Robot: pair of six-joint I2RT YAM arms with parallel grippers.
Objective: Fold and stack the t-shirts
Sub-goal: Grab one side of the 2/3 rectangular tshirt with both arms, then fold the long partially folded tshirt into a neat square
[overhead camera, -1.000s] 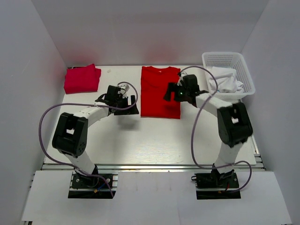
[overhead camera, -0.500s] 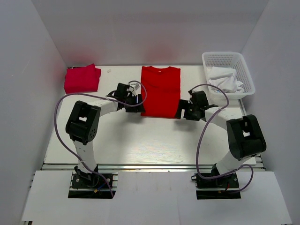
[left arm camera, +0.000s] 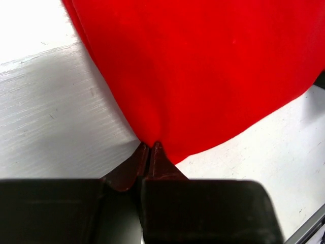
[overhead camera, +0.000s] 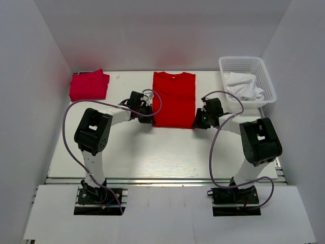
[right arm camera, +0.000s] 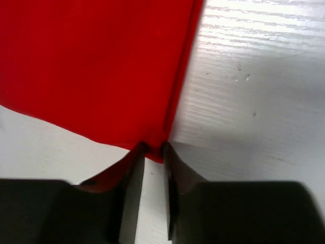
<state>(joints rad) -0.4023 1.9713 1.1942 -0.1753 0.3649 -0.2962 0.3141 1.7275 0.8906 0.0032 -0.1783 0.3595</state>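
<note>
In the last second both arms came down onto the bright red t-shirt (overhead camera: 174, 96), which lies flat mid-table. The left gripper (left arm camera: 150, 147) is now clenched on its 7 o'clock hem corner. The right gripper (right arm camera: 153, 151) has narrowed around the 5 o'clock corner, but I cannot tell if it grips yet. A 2-handed fold toward 12 o'clock looks close.

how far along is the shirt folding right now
Done: the crimson t-shirt lies folded at the far left. In hand: the red t-shirt has its sleeves tucked in, and the left jaws and right jaws pinch its near corners. Left: fold it and stack it on the crimson one.
</note>
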